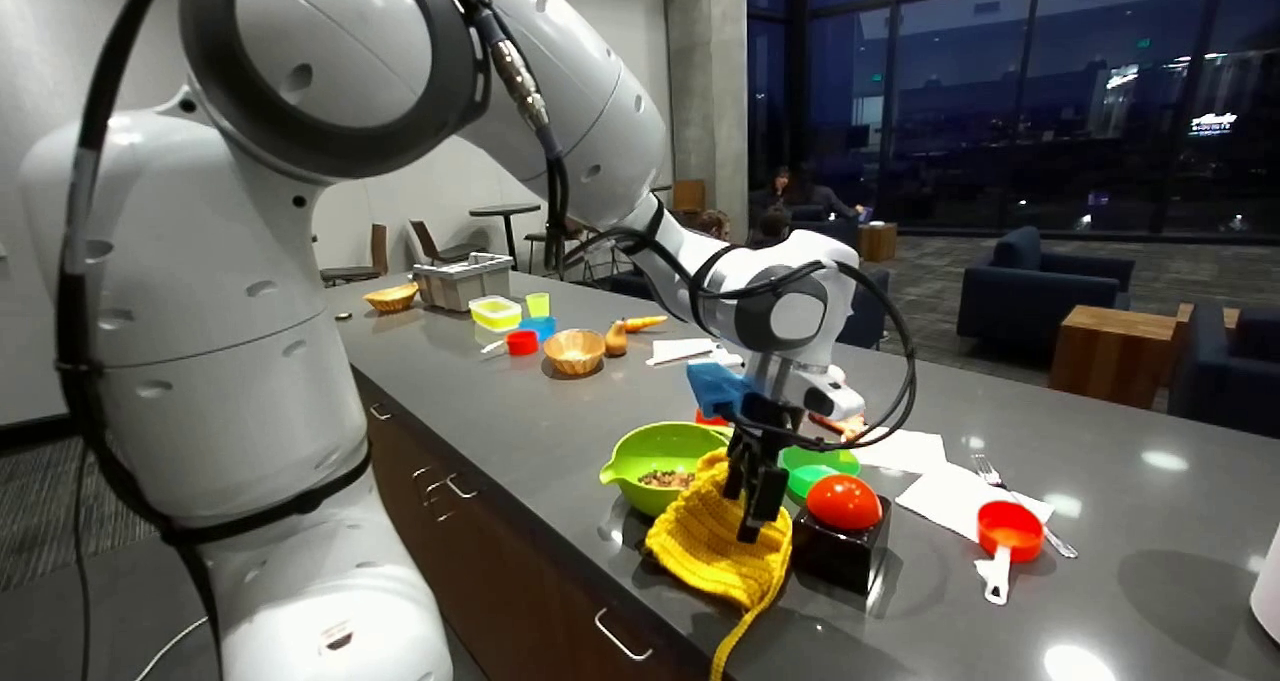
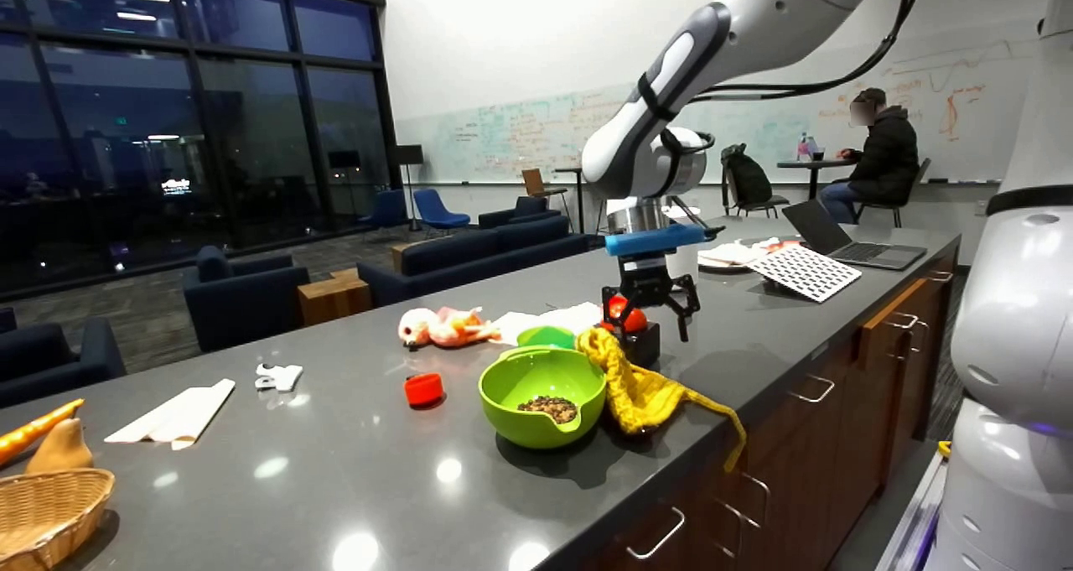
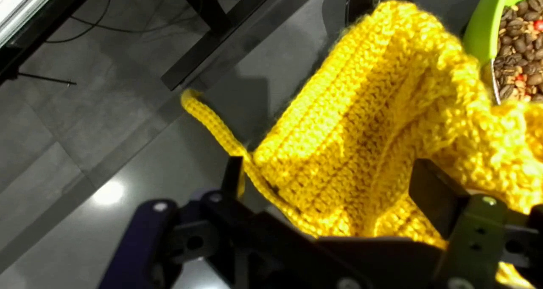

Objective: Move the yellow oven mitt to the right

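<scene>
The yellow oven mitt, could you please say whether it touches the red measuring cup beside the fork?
Apart: an exterior view shows the black block and gray counter between the yellow mitt and the red cup.

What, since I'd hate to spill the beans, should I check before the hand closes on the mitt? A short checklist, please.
1. Hand open: ok, its fingers stand well apart.
2. Mitt between the fingers: ok, as the wrist view shows.
3. Fingers touching the mitt: cannot tell.
4. Mitt clear of the bowl: not ok, it lies up against the bowl's side.
5. Bowl upright with the beans inside: ok.
6. Strap wholly on the counter: not ok, its end hangs past the edge.
</scene>
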Robot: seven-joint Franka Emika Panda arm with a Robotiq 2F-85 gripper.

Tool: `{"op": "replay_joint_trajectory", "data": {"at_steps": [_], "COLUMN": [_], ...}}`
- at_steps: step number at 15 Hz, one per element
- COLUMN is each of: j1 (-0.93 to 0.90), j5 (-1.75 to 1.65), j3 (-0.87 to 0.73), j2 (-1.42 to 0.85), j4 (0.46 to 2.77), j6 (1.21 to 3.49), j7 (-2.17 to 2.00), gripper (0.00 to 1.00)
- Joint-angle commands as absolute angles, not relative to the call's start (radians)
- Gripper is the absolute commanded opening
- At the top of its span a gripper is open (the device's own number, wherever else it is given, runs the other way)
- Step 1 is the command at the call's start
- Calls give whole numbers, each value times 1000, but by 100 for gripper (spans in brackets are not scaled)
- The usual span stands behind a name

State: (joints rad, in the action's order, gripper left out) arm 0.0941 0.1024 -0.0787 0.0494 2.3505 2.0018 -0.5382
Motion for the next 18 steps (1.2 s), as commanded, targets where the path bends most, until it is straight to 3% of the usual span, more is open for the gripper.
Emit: {"op": "replay_joint_trajectory", "data": {"at_steps": [1, 17, 18], "j1": [104, 135, 135], "j5": [212, 338, 335], "j3": [-97, -139, -139], "j2": [39, -108, -115], "j4": [2400, 2452, 2450], "j6": [2015, 2098, 2099], "j7": [-466, -266, -261], "gripper": [100, 100, 92]}}
